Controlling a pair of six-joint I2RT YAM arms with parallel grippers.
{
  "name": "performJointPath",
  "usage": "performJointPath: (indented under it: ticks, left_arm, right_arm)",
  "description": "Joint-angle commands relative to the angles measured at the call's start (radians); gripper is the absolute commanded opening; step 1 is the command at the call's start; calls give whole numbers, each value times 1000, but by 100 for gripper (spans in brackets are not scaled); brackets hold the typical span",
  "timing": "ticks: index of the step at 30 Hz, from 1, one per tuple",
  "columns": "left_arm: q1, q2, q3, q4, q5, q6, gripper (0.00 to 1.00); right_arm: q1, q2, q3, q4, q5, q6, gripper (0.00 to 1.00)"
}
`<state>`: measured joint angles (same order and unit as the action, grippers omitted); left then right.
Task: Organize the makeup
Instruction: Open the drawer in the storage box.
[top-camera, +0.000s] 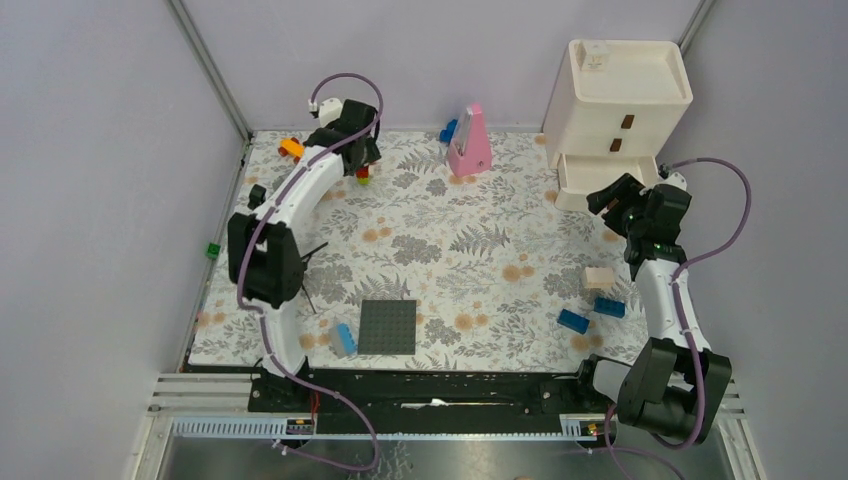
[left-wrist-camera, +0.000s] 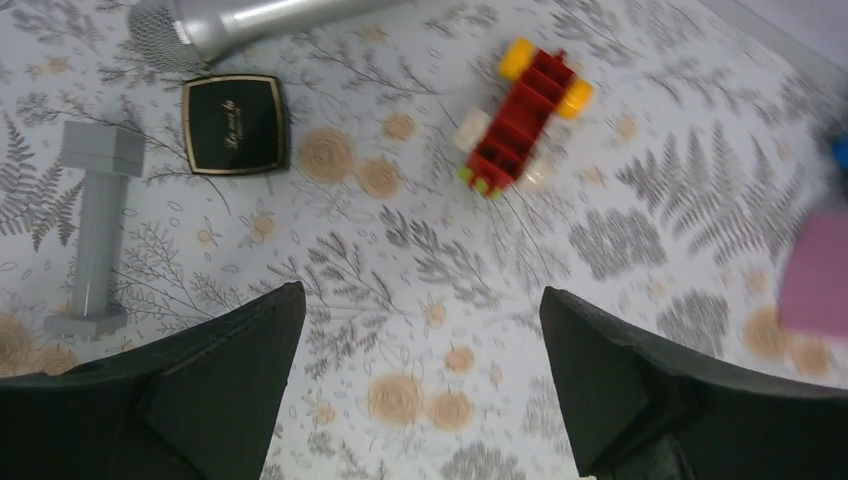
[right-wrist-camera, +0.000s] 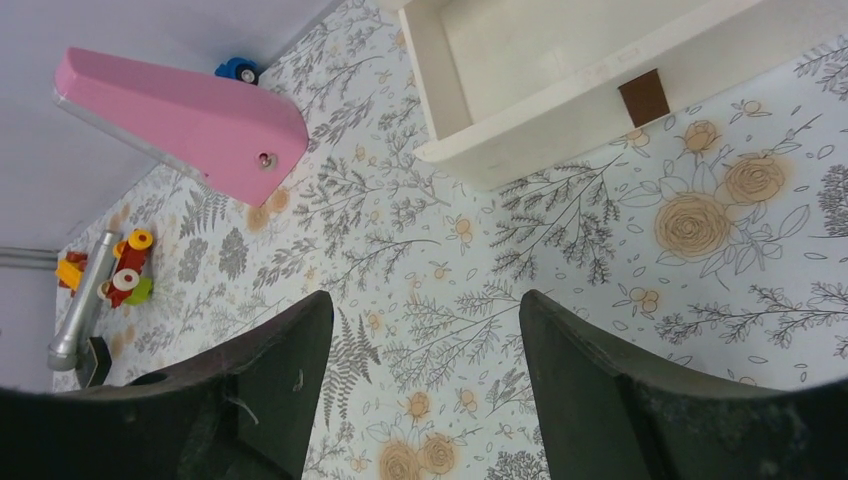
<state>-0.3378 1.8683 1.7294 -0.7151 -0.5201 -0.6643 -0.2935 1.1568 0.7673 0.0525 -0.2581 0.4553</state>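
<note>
The left gripper (left-wrist-camera: 421, 293) and right gripper (right-wrist-camera: 425, 297) both have their jaws apart, holding nothing. One black compact (left-wrist-camera: 235, 124) lies upper left in the left wrist view. One beige sponge block (top-camera: 598, 277) lies at the right of the worktop (top-camera: 450, 262).

the drawer unit (top-camera: 615, 100) stands at the far right corner of the table (top-camera: 450, 250), its bottom drawer (right-wrist-camera: 540, 125) pulled out toward the front. a wedge-shaped stand (top-camera: 470, 145) sits at the far edge near the middle, left of the unit. a studded plate (top-camera: 388, 327) lies near the front edge, with a brick (top-camera: 344, 339) just beside it on the left. on the right side, a sponge block (top-camera: 599, 277) lies just behind two bricks (top-camera: 573, 320). at the far left, a compact (left-wrist-camera: 235, 124) lies near a toy car (left-wrist-camera: 520, 120), with a tube (left-wrist-camera: 250, 20) close beside the compact.
</note>
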Motion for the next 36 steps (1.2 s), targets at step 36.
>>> performJointPath:
  ticks: [36]
  left_arm:
    - [293, 447, 215, -125, -106, -139, 99]
  right_arm:
    - [5, -43, -37, 60, -146, 0, 77]
